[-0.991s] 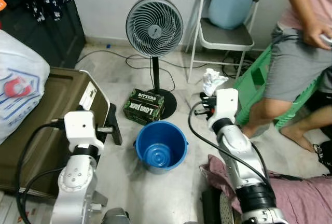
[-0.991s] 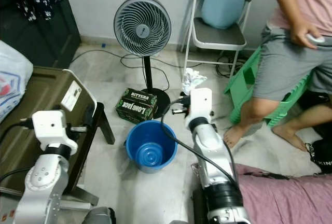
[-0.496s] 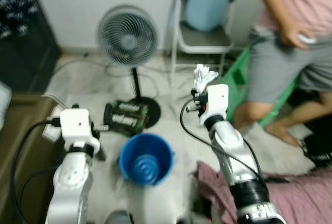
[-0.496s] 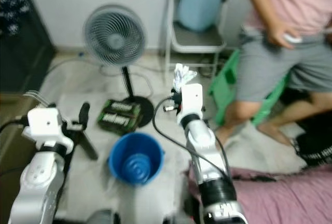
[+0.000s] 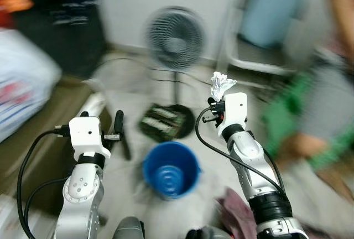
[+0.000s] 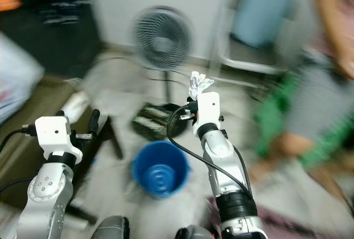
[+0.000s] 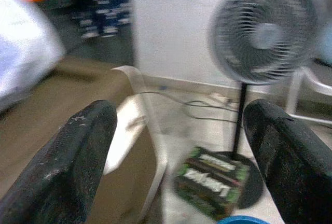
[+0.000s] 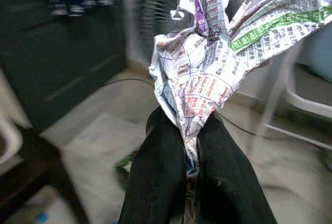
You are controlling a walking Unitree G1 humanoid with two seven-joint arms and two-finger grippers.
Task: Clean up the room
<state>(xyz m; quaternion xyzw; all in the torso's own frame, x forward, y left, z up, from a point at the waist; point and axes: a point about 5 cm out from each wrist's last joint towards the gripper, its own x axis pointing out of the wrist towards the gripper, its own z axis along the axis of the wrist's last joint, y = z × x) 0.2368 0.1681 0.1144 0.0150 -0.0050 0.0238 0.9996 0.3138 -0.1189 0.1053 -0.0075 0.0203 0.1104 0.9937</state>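
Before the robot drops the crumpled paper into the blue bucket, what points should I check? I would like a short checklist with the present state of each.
1. Right gripper shut on the crumpled paper: ok.
2. Blue bucket upright with its mouth open: ok.
3. Paper above the bucket: not ok; it is held high, toward the robot's right of it.
4. Left gripper open and holding nothing: ok.
5. Head views sharp enough to aim: not ok, blurred.
6. Person away from the drop path: cannot tell.
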